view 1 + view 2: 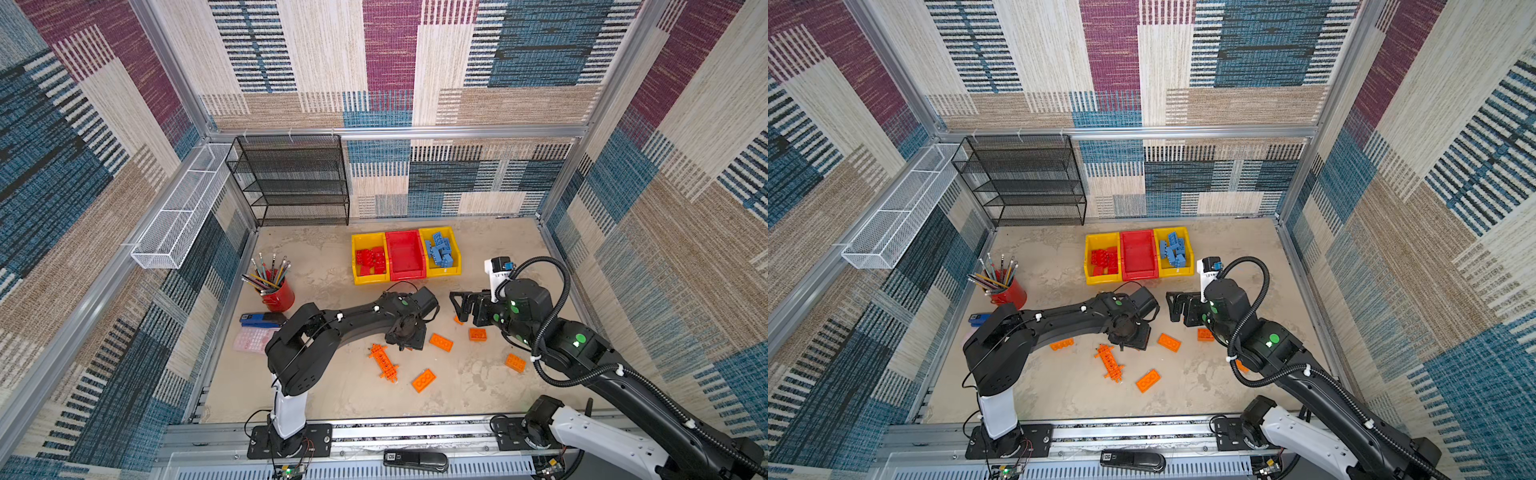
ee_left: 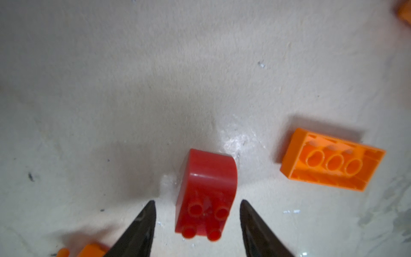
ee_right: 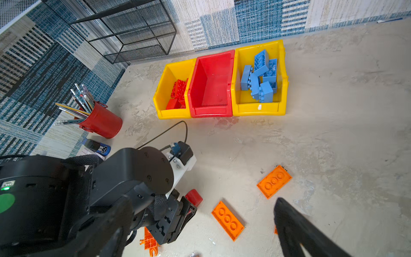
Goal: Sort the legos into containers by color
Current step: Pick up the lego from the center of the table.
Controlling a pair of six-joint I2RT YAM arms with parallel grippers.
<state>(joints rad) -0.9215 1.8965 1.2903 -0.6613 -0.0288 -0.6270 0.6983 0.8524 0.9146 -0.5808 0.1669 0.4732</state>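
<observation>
Legos dot beige tabletop within carpet-patterned walls.

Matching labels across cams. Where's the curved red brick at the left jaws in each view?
Left wrist: red brick sits between the open jaws of the left gripper.
Right wrist: red brick pokes out from behind the left gripper.
Both top views: not visible, hidden under the left gripper.
Landmark in all four: the upside-down orange brick lying next to it.

Bright even light, slight wrist-view blur.
</observation>
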